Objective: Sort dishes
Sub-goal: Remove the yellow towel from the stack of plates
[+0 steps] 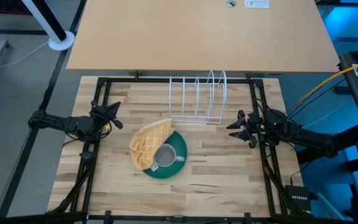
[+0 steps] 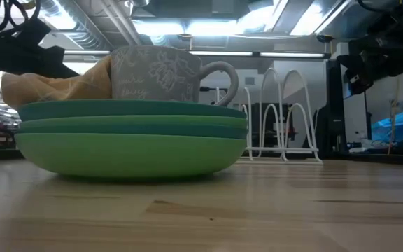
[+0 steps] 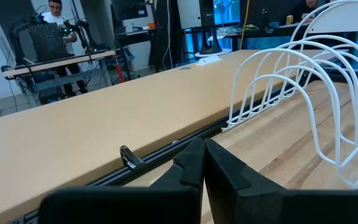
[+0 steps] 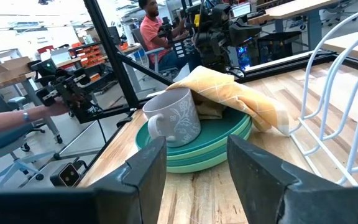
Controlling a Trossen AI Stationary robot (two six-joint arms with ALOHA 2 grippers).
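Presently, left tool (image 1: 115, 116): fingers pressed together, nothing between them, touching nothing; it sits at the left side of the tabletop (image 1: 222, 168), its arm stretched in low from the left edge and pointing toward the middle. Right tool (image 1: 234, 126): fingers part open, empty, touching nothing; it sits at the right side of the tabletop, just beside the right end of the white wire rack (image 1: 199, 98), its arm reaching in level from the right edge. In the right wrist view the two dark fingers (image 4: 149, 168) stand apart and face the dishes. Dishes: a stack of round plates (image 2: 128, 136) near the middle of the tabletop, in front of the rack; the low view shows teal and lighter green plates alternating, a lighter green one at the bottom. Mug (image 1: 166, 155): small, grey, with a handle, upright on the top plate, a leaf pattern and some script on its side too faint to read. Cloth (image 1: 148, 142): tan-yellow, waffle-textured, draped over the left part of the stack and touching the mug. Writing: a small black box (image 1: 298, 198) beyond the tabletop's front right corner carries a white word, too small to make out with confidence.
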